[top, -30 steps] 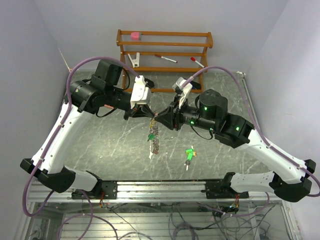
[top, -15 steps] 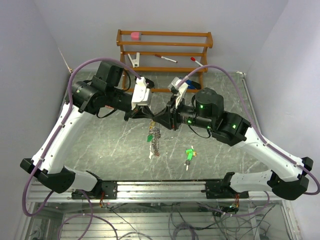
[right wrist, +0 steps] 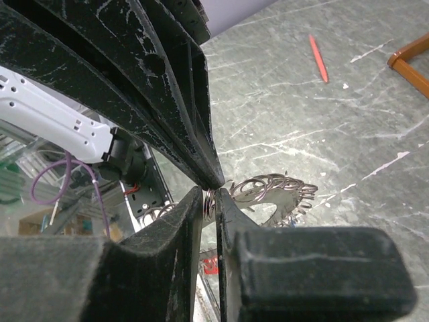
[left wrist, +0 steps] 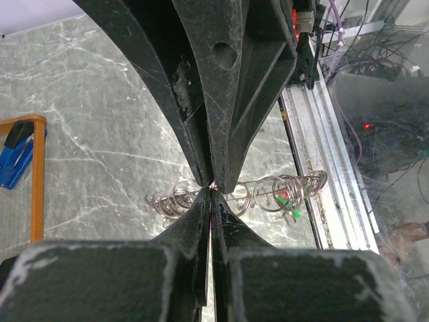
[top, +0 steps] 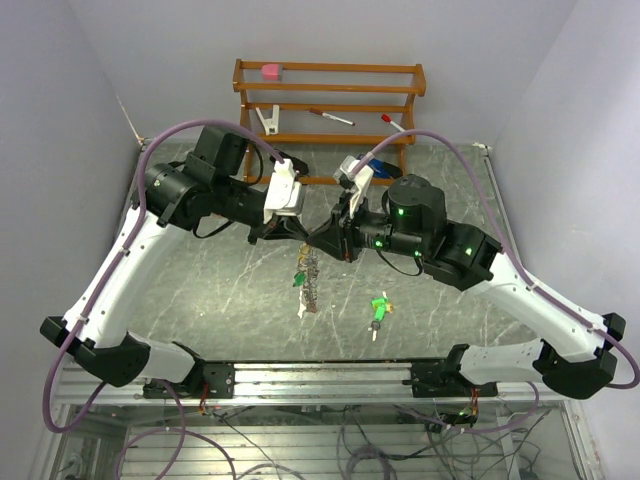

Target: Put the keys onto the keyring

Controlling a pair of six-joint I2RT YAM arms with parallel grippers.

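Your left gripper [top: 303,235] and right gripper [top: 323,238] meet tip to tip in the top view, above mid-table. The keyring [top: 309,280] hangs below that joint, long axis up-down, with a few keys strung on it. One loose green key [top: 378,309] lies flat on the table [top: 200,290], toward the bases on the right arm's side, its length running roughly near-to-far. Left wrist view: fingers pressed together on the keyring's wire, loops trailing right of the tips. Right wrist view: jaws drawn nearly together, wire caught in the slit — looks like a pinch. I'd judge the right arm nearer that key — left keeps the ring.
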